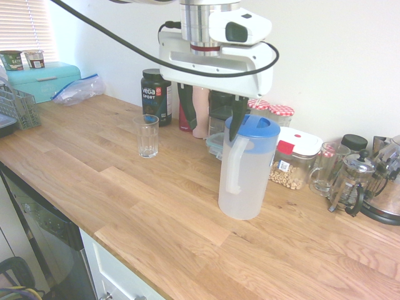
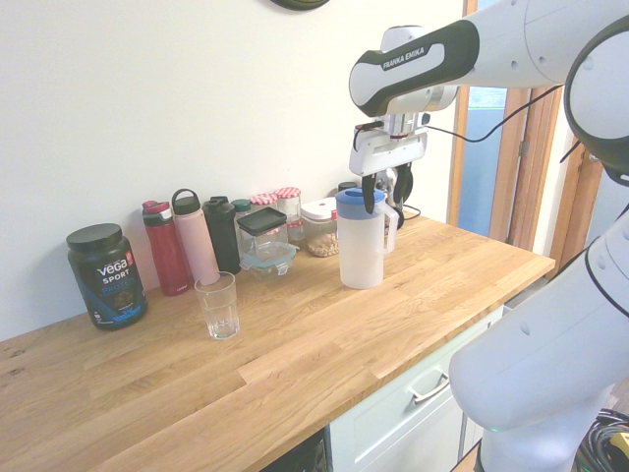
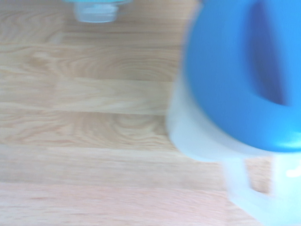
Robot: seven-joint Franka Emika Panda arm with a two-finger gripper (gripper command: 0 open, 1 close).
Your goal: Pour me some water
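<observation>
First exterior view: see the gripper (image 1: pixel 212 136) spread wide at the blue lid (image 1: pixel 253 125) of the frosted water jug (image 1: pixel 242 187), upright on the worktop (image 1: pixel 144 212). Cannot tell whether touching. Find the drinking glass (image 1: pixel 148 140) (clear and upright) well apart from the jug, the white-lidded container (image 1: pixel 294 159) beside it.

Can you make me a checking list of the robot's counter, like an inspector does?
Surface: light wooden countertop, dry-looking
Job's things: tall frosted-white plastic jug with blue lid, upright; clear ribbed drinking glass, upright, apart from it
Clutter: black plastic tub, red bottle and pink bottle near the wall
Gripper: dark-fingered gripper, open, at the jug's top
Cables: nothing seen lying on the countertop
Surroundings: plain white wall
</observation>
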